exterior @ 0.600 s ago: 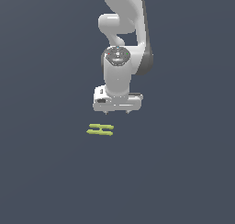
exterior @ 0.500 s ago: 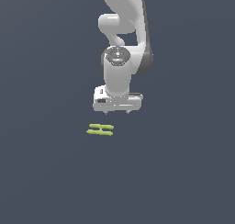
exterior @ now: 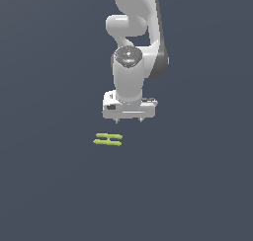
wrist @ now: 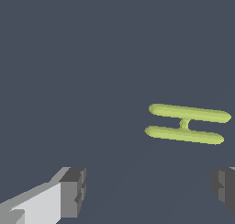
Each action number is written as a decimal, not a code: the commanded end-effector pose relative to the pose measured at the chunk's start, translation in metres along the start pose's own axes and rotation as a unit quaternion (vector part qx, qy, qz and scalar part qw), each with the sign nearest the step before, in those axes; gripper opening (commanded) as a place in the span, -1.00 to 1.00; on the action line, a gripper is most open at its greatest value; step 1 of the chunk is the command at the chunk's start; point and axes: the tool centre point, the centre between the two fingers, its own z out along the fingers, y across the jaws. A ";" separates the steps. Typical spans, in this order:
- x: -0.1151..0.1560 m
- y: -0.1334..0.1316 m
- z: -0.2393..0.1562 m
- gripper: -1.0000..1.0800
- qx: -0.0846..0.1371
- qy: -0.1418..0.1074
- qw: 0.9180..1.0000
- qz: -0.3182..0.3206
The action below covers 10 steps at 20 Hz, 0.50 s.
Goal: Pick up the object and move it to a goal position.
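Fingers (wrist: 73,191) of the tool (exterior: 128,120) were spread wide apart and held nothing. It hung above the dark counter (exterior: 49,185), likely so it could drop over its target. The object (exterior: 107,140) lay flat on the counter, a little toward the exterior view's left. How high the tool hung was hard to tell.

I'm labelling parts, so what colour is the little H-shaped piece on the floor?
Yellow-green all over, with no pattern. The piece shows best in the wrist view.
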 end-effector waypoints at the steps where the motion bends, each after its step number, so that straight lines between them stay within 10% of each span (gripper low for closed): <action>1: 0.000 0.000 0.000 0.92 0.001 0.000 1.000 0.001; 10: 0.001 0.005 0.005 0.92 -0.001 0.000 0.999 -0.032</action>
